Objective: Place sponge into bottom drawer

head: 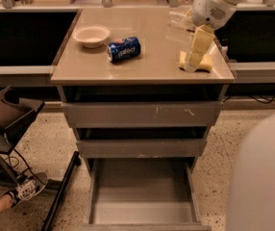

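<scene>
Camera view, looking down at the front of a grey desk (128,69) with three drawers.

Near the front right corner of the desk top, lying flat: the yellow sponge (206,62), hidden across the middle by the gripper (192,64). Pale cream, slanting down from the white arm (214,6) above the right edge, tip overlapping the sponge in this view. Touching it or above it: cannot tell. Parted or pressed together: parted wide.

Behind the arm, toward the back right corner: a clear plastic bottle (177,22) on its side, partly covered by the white housing.

Around the middle of the desk top, well apart from the sponge: a blue soda can (123,50), also on its side. Left of the can and a little further back, near the left edge: a shallow cream bowl (91,35), upright.

Under the front edge: the top drawer (142,114), scratch marks on its front, and below it the middle drawer (142,148), both nearly pushed in. Lowest, pulled far out toward the camera: the bottom drawer (142,189), smooth grey floor and low sides.

At the lower right, close to the lens and covering part of the speckled floor (214,177): a large white rounded shape (262,177). At the lower left: a dark seat-like frame (7,117) and a foot in a sneaker (27,186).
</scene>
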Robot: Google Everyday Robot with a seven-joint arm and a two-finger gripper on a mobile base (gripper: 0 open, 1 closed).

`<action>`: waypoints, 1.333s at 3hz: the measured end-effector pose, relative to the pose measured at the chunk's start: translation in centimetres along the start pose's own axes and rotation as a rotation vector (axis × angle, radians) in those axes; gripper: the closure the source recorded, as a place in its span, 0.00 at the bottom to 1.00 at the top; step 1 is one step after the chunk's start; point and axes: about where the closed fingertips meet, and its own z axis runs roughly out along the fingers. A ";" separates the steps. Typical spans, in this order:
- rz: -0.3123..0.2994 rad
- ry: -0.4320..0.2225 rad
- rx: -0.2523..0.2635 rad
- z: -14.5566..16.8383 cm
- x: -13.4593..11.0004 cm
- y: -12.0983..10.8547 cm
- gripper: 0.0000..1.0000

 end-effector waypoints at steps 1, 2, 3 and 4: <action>-0.007 -0.019 0.056 -0.8 -0.8 -2.2 0.00; -0.008 -0.028 0.070 -0.4 -1.1 -2.8 0.00; 0.036 -0.075 0.067 1.7 0.5 -4.6 0.00; 0.117 -0.153 0.039 5.3 2.9 -7.4 0.00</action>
